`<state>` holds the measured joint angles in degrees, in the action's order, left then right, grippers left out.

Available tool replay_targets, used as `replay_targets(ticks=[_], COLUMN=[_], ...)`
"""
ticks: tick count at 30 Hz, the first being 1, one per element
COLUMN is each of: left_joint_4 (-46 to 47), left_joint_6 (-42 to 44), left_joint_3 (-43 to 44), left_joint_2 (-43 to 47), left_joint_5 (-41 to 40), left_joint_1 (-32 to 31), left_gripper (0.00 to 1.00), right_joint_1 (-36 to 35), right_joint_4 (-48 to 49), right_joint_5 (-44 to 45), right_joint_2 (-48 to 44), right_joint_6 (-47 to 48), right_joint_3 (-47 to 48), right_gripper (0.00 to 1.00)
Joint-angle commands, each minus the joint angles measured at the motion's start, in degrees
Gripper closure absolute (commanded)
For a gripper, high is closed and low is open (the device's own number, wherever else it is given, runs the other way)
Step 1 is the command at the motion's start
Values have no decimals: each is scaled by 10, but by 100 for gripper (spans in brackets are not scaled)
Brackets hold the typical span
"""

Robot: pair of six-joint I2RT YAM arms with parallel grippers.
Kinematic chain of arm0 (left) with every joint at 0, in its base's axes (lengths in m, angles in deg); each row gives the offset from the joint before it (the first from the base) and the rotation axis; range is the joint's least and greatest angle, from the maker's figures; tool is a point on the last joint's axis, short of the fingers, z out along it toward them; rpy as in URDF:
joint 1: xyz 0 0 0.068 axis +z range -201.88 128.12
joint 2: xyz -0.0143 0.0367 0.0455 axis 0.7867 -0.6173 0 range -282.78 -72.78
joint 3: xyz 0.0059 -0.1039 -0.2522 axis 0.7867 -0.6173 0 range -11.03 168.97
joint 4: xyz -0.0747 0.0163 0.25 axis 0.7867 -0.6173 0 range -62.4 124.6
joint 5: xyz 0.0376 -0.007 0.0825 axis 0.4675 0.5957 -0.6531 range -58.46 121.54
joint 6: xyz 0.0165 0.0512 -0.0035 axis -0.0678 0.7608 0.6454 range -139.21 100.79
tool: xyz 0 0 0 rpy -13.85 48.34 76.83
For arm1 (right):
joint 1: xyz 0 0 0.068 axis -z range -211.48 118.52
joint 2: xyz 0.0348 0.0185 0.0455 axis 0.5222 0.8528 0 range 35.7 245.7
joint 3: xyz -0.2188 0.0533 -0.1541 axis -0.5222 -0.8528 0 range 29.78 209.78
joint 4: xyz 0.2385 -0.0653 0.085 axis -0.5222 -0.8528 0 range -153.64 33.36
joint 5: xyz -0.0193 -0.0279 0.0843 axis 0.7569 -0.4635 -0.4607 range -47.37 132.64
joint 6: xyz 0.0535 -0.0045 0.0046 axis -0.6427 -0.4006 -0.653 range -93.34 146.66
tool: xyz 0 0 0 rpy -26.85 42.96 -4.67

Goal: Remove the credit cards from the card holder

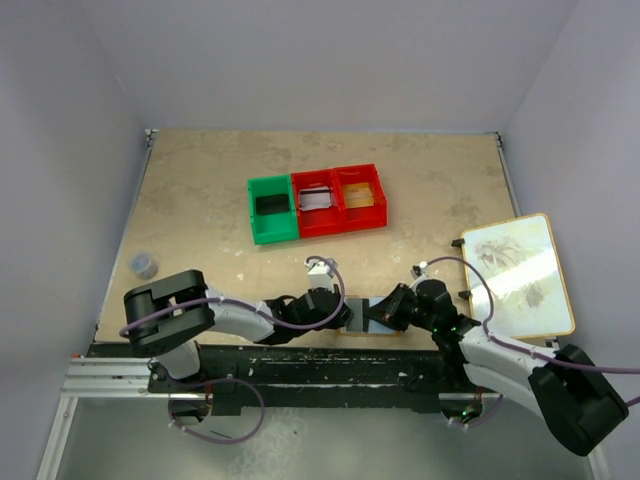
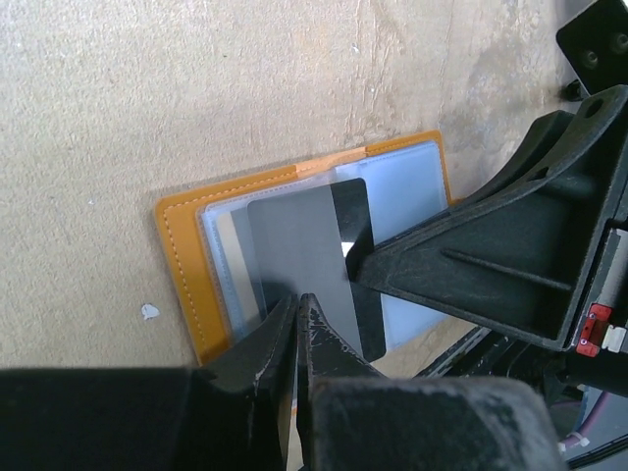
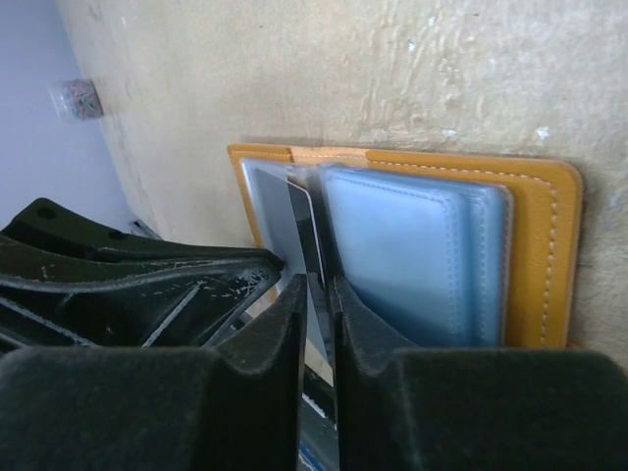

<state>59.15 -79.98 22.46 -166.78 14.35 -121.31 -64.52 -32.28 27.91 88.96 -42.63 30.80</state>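
Observation:
The card holder (image 1: pixel 368 318) lies open at the table's near edge, orange-tan with pale blue-grey pockets (image 2: pixel 182 265) (image 3: pixel 535 245). A grey credit card with a black stripe (image 2: pixel 294 245) stands partly out of its middle pocket, and it shows edge-on in the right wrist view (image 3: pixel 306 226). My right gripper (image 1: pixel 388 310) (image 3: pixel 316 285) is shut on this card's edge. My left gripper (image 1: pixel 343 312) (image 2: pixel 297 302) has its jaws shut, with the tips down on the holder's inner pocket at the card's base. I cannot tell whether it pinches a leaf. Other cards lie in the bins.
A green bin (image 1: pixel 272 210) holds a black card. Two red bins beside it hold a pale grey card (image 1: pixel 317 203) and a gold-tan one (image 1: pixel 360 197). A large white tan-edged board (image 1: pixel 518 275) lies at the right. A small grey object (image 1: pixel 144 264) sits at the left.

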Motion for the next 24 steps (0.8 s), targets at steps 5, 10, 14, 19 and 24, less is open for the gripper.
replay_targets(ticks=[5,10,14,19,24], left_joint_4=[-1,-1,2,-1,-19], left_joint_6=[-18,-15,-15,-14,-12], left_joint_3=[-42,-41,-44,-45,-49], left_joint_2=[-1,0,0,6,27], left_joint_5=[-3,1,2,-2,-19], left_joint_1=[-8,-8,-8,-8,-8], left_gripper=[99,100,100,100,100], right_joint_1=[-1,-1,-1,-1,-1], right_joint_4=[67,93,110,122,46], right_joint_5=[-24,-20,-40,-46,-16], right_joint_2=[19,47,80,104,65], right_joint_6=[-21,-5,16,12,16], right_joint_3=[-14,-10,4,2,27], right_gripper=[79,80,82,93,100])
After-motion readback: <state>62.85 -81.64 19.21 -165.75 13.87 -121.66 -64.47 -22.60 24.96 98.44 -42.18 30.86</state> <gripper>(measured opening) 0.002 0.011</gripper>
